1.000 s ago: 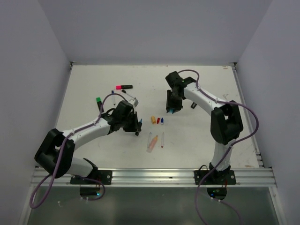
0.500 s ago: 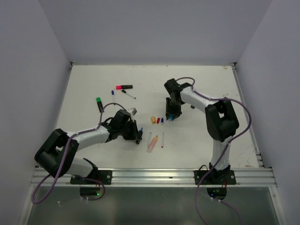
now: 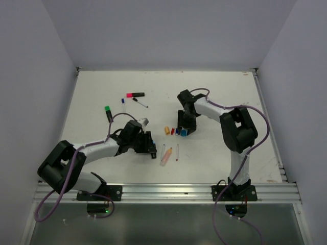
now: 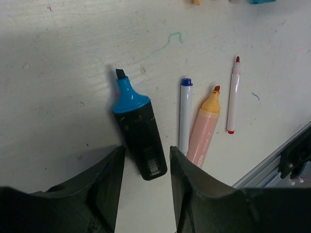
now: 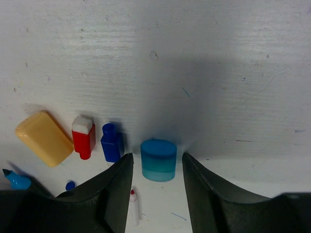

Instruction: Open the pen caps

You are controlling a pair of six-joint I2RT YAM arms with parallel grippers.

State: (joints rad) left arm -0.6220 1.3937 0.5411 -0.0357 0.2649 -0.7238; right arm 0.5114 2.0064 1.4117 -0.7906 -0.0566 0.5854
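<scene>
Right wrist view has my right pincer [image 5: 156,156] spread either side of the cyan cap [image 5: 158,162], which stands on the table [image 5: 218,73] just beside the blue cap [image 5: 112,143]; if I lift off crooked, a finger could knock it into its neighbours.

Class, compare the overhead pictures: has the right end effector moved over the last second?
Yes. The right end effector has come down the picture and slightly left. It now sits closer to the orange cap, which has stayed put.
</scene>
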